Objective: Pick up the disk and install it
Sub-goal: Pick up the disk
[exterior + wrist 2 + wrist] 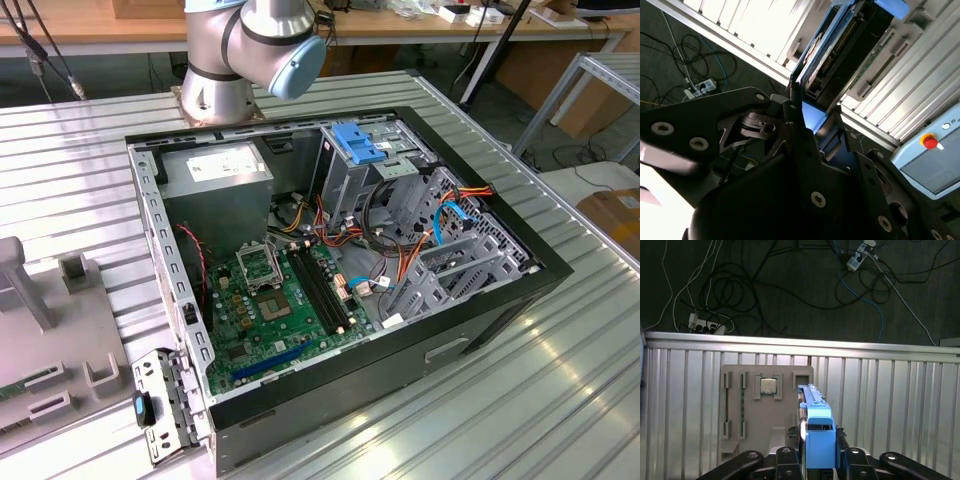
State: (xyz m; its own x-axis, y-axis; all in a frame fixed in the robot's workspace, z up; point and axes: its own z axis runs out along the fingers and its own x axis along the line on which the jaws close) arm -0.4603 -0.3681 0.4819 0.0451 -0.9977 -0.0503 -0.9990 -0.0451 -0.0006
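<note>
In both wrist views the disk (817,432) stands edge-on between my black fingers, its blue plastic bracket facing the first wrist camera. My gripper (818,442) is shut on it. In the second wrist view the disk (840,45) runs away from the gripper (812,114) as a long dark slab with a blue rim, held up over the ribbed metal table. The open computer case (150,200) lies on the table in the exterior view. Its metal drive cage (345,185) with a blue latch sits at the far side.
A grey power-supply box (215,165) fills the case's far left corner, with the green motherboard (280,300) and loose cables beside it. A grey parts fixture (765,410) holding a processor chip lies beside the held disk. Cables litter the floor past the table edge (800,342). A pendant with a red button (930,141) lies nearby.
</note>
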